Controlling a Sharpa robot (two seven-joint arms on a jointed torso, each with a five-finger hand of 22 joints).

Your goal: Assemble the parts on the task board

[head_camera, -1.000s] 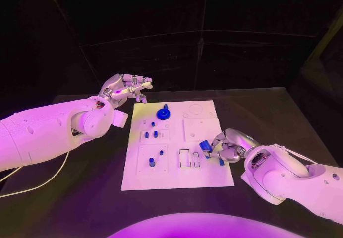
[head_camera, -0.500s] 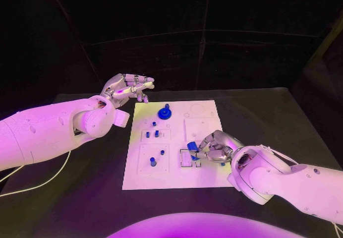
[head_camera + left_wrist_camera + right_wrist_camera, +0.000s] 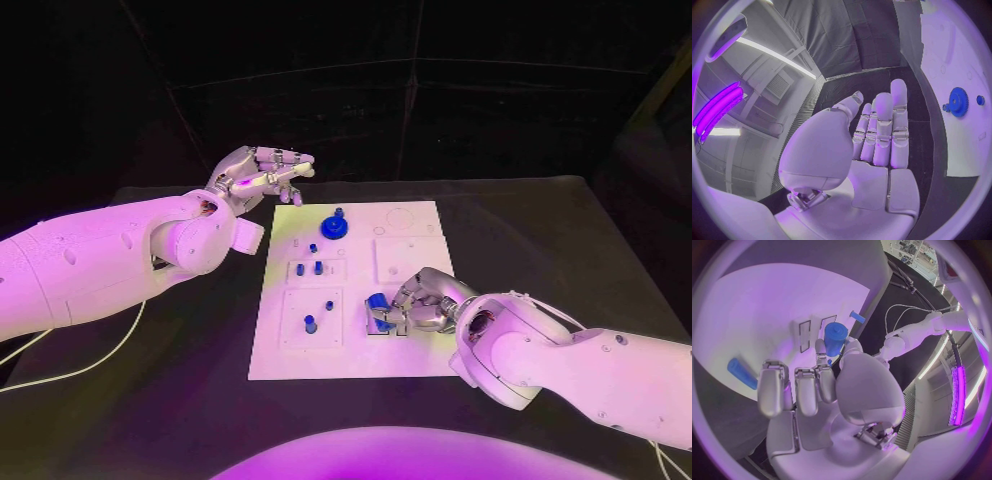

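The white task board (image 3: 332, 360) (image 3: 761, 305) lies in the middle of the table. My right hand (image 3: 421, 305) (image 3: 817, 385) pinches a blue part (image 3: 378, 301) (image 3: 835, 338) between thumb and a finger, just over the two rectangular slots (image 3: 805, 335) near the board's front middle. A blue gear (image 3: 333, 228) (image 3: 959, 101) stands at the board's far end. Small blue pegs (image 3: 307, 269) sit in the left-hand blocks, and one more (image 3: 309, 324) is nearer the gear. My left hand (image 3: 260, 172) (image 3: 879, 135) hovers off the board's far left corner, fingers straight, holding nothing.
A loose blue part (image 3: 742, 374) lies on the board beside my right hand's fingers. A blue peg stands in the block beyond the slots. A white cable (image 3: 87, 368) trails over the black table (image 3: 577, 250) at the left.
My right hand has carried the blue part leftward from the board's right edge to above the slots. The left hand has stayed where it was.
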